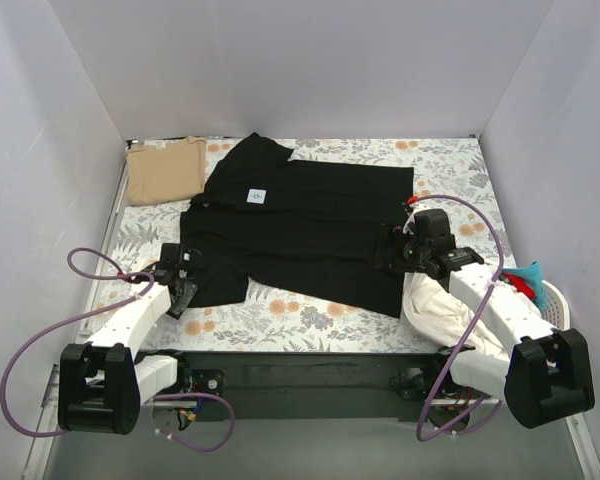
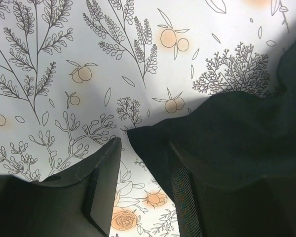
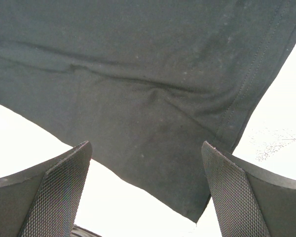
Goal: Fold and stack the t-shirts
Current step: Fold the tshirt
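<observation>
The black t-shirt (image 1: 300, 225) lies spread flat on the floral cloth, its white square label (image 1: 257, 196) near the collar. The tan-beige t-shirt (image 1: 165, 170) lies folded at the far left corner. My left gripper (image 1: 185, 285) is open at the tip of the shirt's near left sleeve. In the left wrist view (image 2: 144, 150) the sleeve corner (image 2: 138, 136) lies between the fingers. My right gripper (image 1: 390, 255) is open at the shirt's right hem. In the right wrist view (image 3: 147, 148) the hem corner (image 3: 187, 197) lies between the spread fingers.
The grey-and-orange floral cloth (image 1: 280, 320) covers the table. A cream cloth (image 1: 430, 305) hangs bunched under the right arm. A white basket (image 1: 555, 300) with blue and red items stands at the right edge. White walls enclose three sides.
</observation>
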You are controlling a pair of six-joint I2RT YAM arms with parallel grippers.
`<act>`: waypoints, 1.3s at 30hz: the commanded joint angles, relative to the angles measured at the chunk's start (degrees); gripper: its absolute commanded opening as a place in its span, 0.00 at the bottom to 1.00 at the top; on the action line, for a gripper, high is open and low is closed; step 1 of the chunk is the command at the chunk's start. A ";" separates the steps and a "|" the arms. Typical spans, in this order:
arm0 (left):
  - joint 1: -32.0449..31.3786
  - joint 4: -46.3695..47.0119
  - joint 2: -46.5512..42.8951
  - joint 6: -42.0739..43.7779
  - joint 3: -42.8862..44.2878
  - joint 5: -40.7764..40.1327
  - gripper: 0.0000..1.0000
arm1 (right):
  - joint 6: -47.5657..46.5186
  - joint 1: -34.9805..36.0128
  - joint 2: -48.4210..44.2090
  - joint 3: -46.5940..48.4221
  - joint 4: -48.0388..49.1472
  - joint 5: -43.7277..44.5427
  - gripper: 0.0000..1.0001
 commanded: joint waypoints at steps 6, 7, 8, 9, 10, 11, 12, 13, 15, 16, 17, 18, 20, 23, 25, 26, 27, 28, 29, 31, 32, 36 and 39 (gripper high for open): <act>0.65 3.35 3.02 0.50 -0.01 -2.09 0.41 | -0.95 -1.30 -2.50 -1.10 0.76 -0.75 0.98; 1.00 3.88 3.37 0.50 -0.18 -1.83 0.41 | -0.95 -1.56 -2.59 -1.27 0.76 -0.75 0.98; 1.17 4.23 3.55 0.76 -0.45 -1.22 0.41 | -0.95 -1.65 -2.68 -1.27 0.76 -0.75 0.98; 1.26 4.50 4.07 0.77 -0.71 -0.95 0.40 | -0.95 -1.74 -2.76 -1.27 0.76 -0.84 0.98; 1.35 4.76 4.25 0.94 -0.63 -0.68 0.39 | -1.04 -1.83 -2.85 -1.27 0.76 -0.93 0.98; 1.35 4.85 4.43 1.03 -0.62 -0.59 0.37 | -1.04 -1.92 -3.03 -1.36 0.67 -1.01 0.98; 1.35 4.94 4.43 1.29 -0.62 -0.59 0.30 | -1.04 -2.00 -3.11 -1.36 0.76 -1.01 0.98; 1.35 5.20 4.34 1.64 -0.71 -0.42 0.23 | -0.95 -2.09 -3.20 -1.36 0.76 -1.01 0.98; 1.44 5.55 4.08 2.17 -0.89 0.28 0.07 | -0.95 -2.09 -3.29 -1.36 0.76 -1.10 0.98; 1.44 5.99 3.99 2.43 -1.06 0.72 0.00 | -1.04 -2.09 -3.38 -1.36 0.67 -1.19 0.98; 1.44 6.08 4.08 2.61 -1.06 0.99 0.00 | -1.12 -2.18 -3.47 -1.36 0.67 -1.19 0.98; 1.44 6.34 4.08 2.96 -1.06 1.77 0.00 | -1.12 -2.18 -3.47 -1.45 0.49 -1.10 0.98; 1.44 7.40 3.81 4.80 -0.98 3.01 0.00 | -1.21 -2.18 -3.56 -1.54 0.32 -1.01 0.98; 1.44 8.71 2.33 8.14 -0.10 5.99 0.00 | -2.70 -2.18 -3.99 -1.36 -0.73 -0.40 0.97; 1.44 9.33 1.18 10.16 0.86 8.27 0.00 | -3.67 -2.09 -4.26 -1.01 -1.61 -0.31 0.96; 1.44 9.59 0.22 12.09 1.30 8.89 0.00 | -3.76 -2.01 -4.43 -1.01 -2.14 -0.31 0.95; 1.44 9.51 -0.14 13.15 2.88 9.16 0.00 | -3.76 -1.83 -4.87 -1.01 -2.49 -0.31 0.95; 1.44 8.90 -0.40 13.86 3.59 9.25 0.00 | -3.85 -1.31 -5.05 -1.10 -2.67 -0.14 0.95; 1.44 8.63 -0.67 15.43 4.64 9.08 0.00 | -3.67 -0.78 -5.14 -1.10 -3.45 0.04 0.95; 1.44 7.76 -0.93 16.84 6.93 8.72 0.00 | -2.98 1.67 -5.49 -1.27 -4.07 1.00 0.94; 1.44 7.75 -1.37 17.81 7.54 8.64 0.00 | -2.53 2.82 -5.58 -1.45 -4.43 1.79 0.94; 2.23 6.96 -2.86 20.80 8.95 8.55 0.00 | 0.54 8.71 -5.31 -2.33 -6.01 5.40 0.94; 3.02 6.61 -5.23 21.94 8.96 7.24 0.00 | 2.99 13.37 -5.14 -2.59 -7.50 9.50 0.94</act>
